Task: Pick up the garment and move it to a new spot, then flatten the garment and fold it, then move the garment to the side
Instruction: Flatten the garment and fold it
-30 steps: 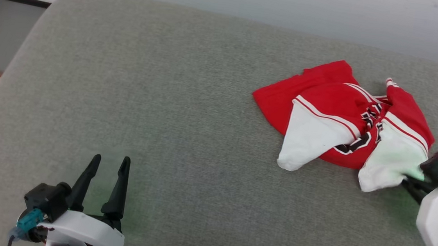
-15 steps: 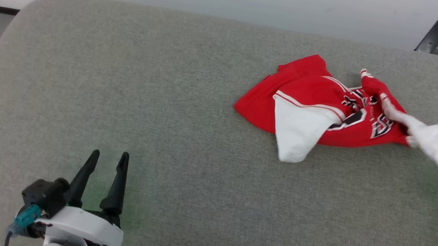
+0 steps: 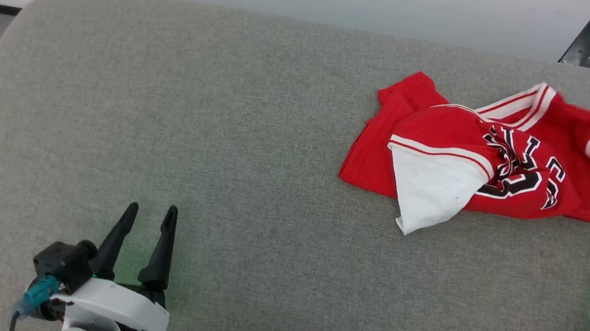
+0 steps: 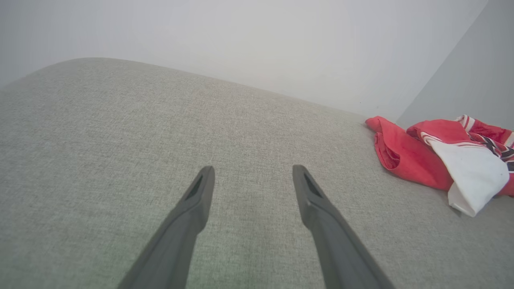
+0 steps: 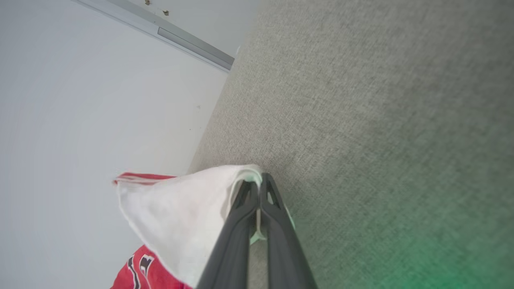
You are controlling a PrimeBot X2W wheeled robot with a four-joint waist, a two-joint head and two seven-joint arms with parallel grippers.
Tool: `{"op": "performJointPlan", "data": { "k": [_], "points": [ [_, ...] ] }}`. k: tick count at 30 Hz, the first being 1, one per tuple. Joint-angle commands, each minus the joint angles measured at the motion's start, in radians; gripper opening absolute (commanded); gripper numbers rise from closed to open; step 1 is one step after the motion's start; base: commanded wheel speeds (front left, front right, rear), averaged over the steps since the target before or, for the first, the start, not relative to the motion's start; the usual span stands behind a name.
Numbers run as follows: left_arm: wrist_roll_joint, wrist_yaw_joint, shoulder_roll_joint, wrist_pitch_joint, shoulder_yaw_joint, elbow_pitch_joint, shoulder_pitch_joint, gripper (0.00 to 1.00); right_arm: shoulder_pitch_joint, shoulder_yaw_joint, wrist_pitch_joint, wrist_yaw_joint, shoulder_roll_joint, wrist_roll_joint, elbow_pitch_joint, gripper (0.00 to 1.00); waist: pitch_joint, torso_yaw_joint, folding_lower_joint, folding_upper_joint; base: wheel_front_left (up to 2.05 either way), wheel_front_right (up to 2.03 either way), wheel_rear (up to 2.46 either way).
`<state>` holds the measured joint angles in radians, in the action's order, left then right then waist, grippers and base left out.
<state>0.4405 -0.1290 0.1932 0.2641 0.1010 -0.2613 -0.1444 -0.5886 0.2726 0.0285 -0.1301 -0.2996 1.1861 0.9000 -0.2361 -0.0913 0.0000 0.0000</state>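
Garment [image 3: 432,131]: red jersey; chest lettering [image 3: 517,168] creased, unreadable; right edge cut off. Right claw [image 5: 260,182] clamped on white sleeve [image 5: 180,212]. Left claw [image 3: 151,214] spread, empty.

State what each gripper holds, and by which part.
Right gripper pinches the garment by the edge of one white sleeve end. Left gripper is open and holds nothing.

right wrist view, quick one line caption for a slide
Right claw shut on the white sleeve end of the garment, grey fabric surface alongside.
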Motion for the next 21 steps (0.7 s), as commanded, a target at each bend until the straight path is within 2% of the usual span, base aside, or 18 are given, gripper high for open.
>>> {"op": "performJointPlan", "data": {
  "k": [1,2,3,8,11,17,18,21],
  "points": [
    [0.004,-0.003,0.004,0.000,0.000,0.001,-0.011,1.00,-0.001,-0.001,-0.006,-0.001,0.024,0.003,0.009,0.58,-0.002,0.000,0.0000,0.0000,0.00,0.00,0.00],
    [0.003,-0.003,0.006,0.000,0.002,0.000,-0.013,1.00,0.000,0.001,-0.011,-0.001,0.026,0.000,0.003,0.90,-0.002,0.000,0.0000,0.0000,0.00,0.00,0.00],
    [0.002,-0.003,0.008,0.000,0.002,0.000,-0.014,1.00,0.004,0.005,-0.018,-0.001,0.025,0.000,-0.001,1.00,-0.002,0.000,0.0000,0.0000,0.00,0.00,0.00],
    [-0.001,-0.003,0.018,0.000,0.005,0.003,-0.016,1.00,0.034,0.007,-0.053,-0.001,-0.006,-0.028,-0.068,1.00,0.004,0.006,0.0000,0.0000,0.00,0.00,0.00],
    [-0.007,-0.003,0.030,0.000,0.016,0.010,-0.016,1.00,0.069,-0.025,-0.070,-0.001,-0.024,-0.065,-0.174,1.00,0.015,0.014,0.0000,0.0000,0.00,0.00,0.00],
    [0.004,-0.003,0.093,0.000,0.050,0.039,-0.052,1.00,0.195,-0.110,-0.107,-0.001,-0.065,-0.199,-0.365,1.00,0.043,0.040,0.0000,0.0000,0.00,0.00,0.00],
    [0.004,-0.003,0.093,0.000,0.050,0.039,-0.052,1.00,0.195,-0.110,-0.107,-0.001,-0.065,-0.199,-0.365,1.00,0.043,0.040,0.0000,0.0000,0.00,0.00,0.00],
    [0.017,-0.003,0.149,-0.019,0.093,0.053,-0.097,1.00,0.266,-0.184,-0.104,-0.001,-0.078,-0.280,-0.483,1.00,0.057,0.055,0.0000,0.0000,0.00,0.00,0.00]
  ]
}}
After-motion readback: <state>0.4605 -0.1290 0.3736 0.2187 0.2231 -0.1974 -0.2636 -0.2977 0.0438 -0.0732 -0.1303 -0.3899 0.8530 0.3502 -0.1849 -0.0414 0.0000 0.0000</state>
